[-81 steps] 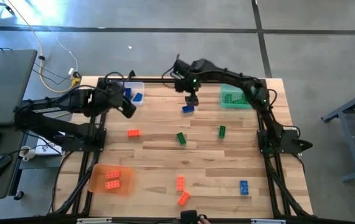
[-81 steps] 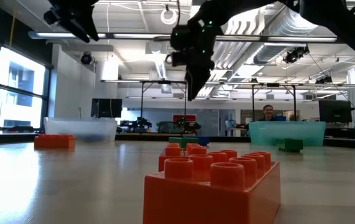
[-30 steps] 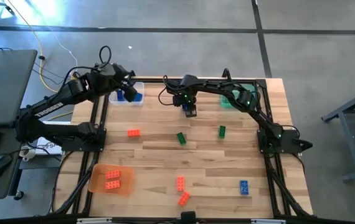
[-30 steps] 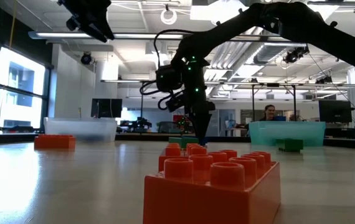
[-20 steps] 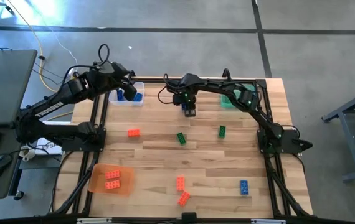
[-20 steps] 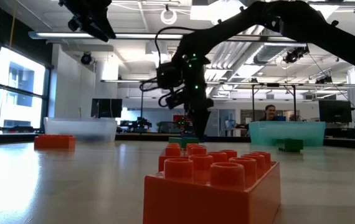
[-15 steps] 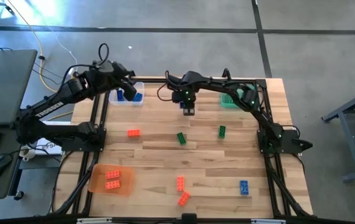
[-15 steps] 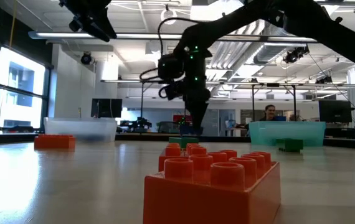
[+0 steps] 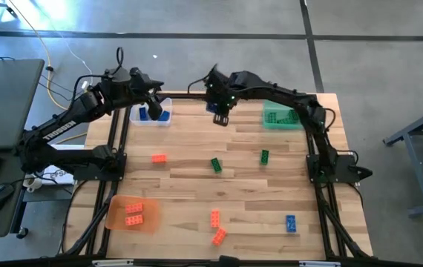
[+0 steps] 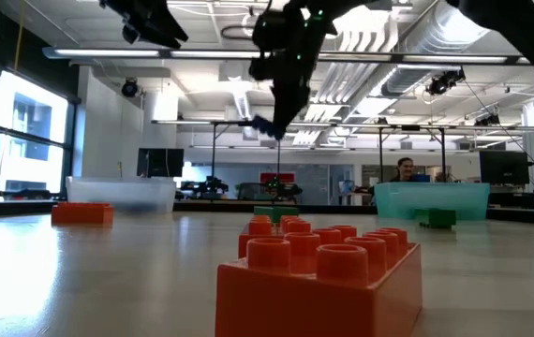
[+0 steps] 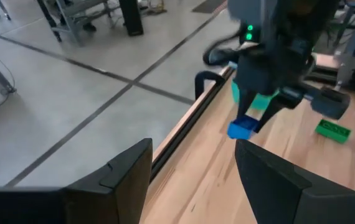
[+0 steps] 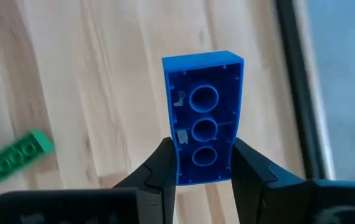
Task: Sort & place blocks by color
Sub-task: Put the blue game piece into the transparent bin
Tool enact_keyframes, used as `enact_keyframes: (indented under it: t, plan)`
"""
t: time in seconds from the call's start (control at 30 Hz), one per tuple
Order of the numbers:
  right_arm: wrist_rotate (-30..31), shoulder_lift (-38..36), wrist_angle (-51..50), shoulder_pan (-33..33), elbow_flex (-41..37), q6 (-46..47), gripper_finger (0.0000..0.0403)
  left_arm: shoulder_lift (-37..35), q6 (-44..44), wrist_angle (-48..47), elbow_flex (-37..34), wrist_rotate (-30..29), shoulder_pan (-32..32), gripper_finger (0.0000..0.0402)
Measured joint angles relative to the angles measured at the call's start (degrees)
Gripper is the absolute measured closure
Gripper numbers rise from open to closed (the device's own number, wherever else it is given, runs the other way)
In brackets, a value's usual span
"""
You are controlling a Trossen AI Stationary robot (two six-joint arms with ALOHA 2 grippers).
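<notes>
Nearest the low camera, an orange brick (image 10: 318,285) sits on the pale wooden bench (image 9: 197,196), which fills the foreground; in the high view two orange bricks (image 9: 216,227) lie near the front edge, an orange tray (image 9: 130,213) with more orange bricks sits at the front left, and a blue brick (image 9: 291,222) lies toward the front right. Farther in, an orange brick (image 9: 159,158) and two green bricks (image 9: 216,165) lie mid-bench. At the back, a clear tray (image 9: 151,113) with blue bricks stands left and a green tray (image 9: 280,117) right. Beyond the bench the room shows ceiling ducts, desks and monitors, with a person (image 10: 403,170) seated behind the green tray. The right arm reaches across the back of the bench, its end effector (image 9: 220,111) raised above the surface between the two trays and clamped on a blue block (image 12: 203,118), which hangs in the air with its hollow underside facing the wrist camera. The left arm stretches to the back left, its end effector (image 9: 151,94) poised over the clear tray with fingers (image 11: 126,171) spread apart and nothing between them.
</notes>
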Motion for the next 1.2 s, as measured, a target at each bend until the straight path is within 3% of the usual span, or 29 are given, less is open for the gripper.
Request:
enact_keyframes:
  t: [0.37, 0.57, 0.7, 1.0, 1.2]
  plan:
    - [-1.51, -7.97, 9.56, 0.05, 0.00, 4.91, 0.0315, 3.03, -0.06, 4.73, 2.14, -2.14, 0.02, 0.0152]
    - [-3.60, -10.62, 15.51, 0.04, 0.00, 4.41, 0.0315, 3.73, 4.75, 5.24, 4.05, 7.86, -0.04, 0.0155]
    - [-7.13, -12.25, 20.43, -0.02, 0.00, 3.40, 0.0315, 3.75, 1.42, 6.24, 4.07, 13.69, 0.00, 0.0155]
    - [-16.39, -14.37, 28.01, -0.26, 0.04, 1.69, 0.0315, 4.08, -6.96, 11.54, 4.07, 15.52, -1.21, 0.0155]
    - [-18.07, -14.39, 29.55, -0.22, 0.04, 1.75, 0.0315, 5.89, -7.59, 15.84, 4.07, 16.21, -3.54, 0.0156]
